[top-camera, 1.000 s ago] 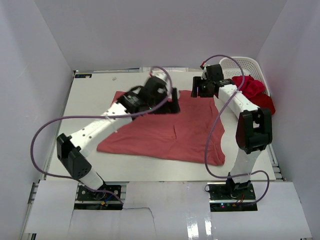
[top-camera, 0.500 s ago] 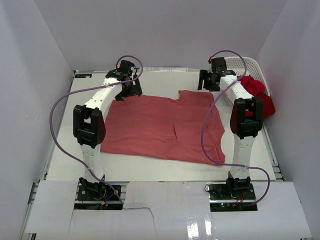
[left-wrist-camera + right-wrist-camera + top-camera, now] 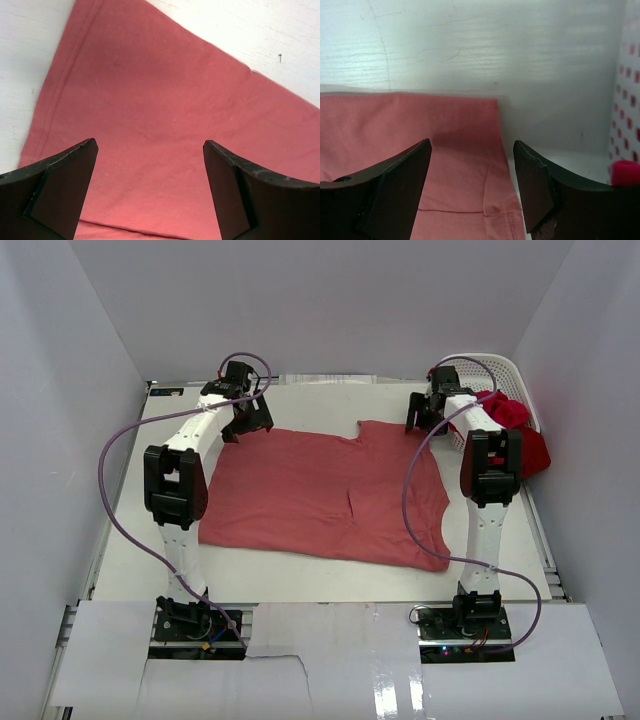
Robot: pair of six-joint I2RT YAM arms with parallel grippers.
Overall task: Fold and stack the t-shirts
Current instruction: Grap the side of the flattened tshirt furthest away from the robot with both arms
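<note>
A dusty salmon-red t-shirt (image 3: 330, 495) lies spread flat on the white table (image 3: 180, 440). My left gripper (image 3: 250, 424) hovers open over its far left corner. In the left wrist view the cloth (image 3: 165, 110) fills the gap between the fingers (image 3: 65, 185), and the gripper (image 3: 150, 150) holds nothing. My right gripper (image 3: 419, 420) stands open over the far right corner. The right wrist view shows that corner's hem (image 3: 445, 150) below the gripper (image 3: 472, 150). A bright crimson t-shirt (image 3: 505, 412) and a darker red one (image 3: 532, 450) lie bunched in and over the basket.
The white lattice basket (image 3: 490, 366) stands at the far right, close beside my right gripper, and its wall (image 3: 631, 75) shows at the right wrist view's edge. White walls enclose the table on three sides. Purple cables loop from both arms.
My left arm has swung from the middle of the shirt's far edge out to its far left corner. The right gripper has shifted slightly right and its jaws have widened.
</note>
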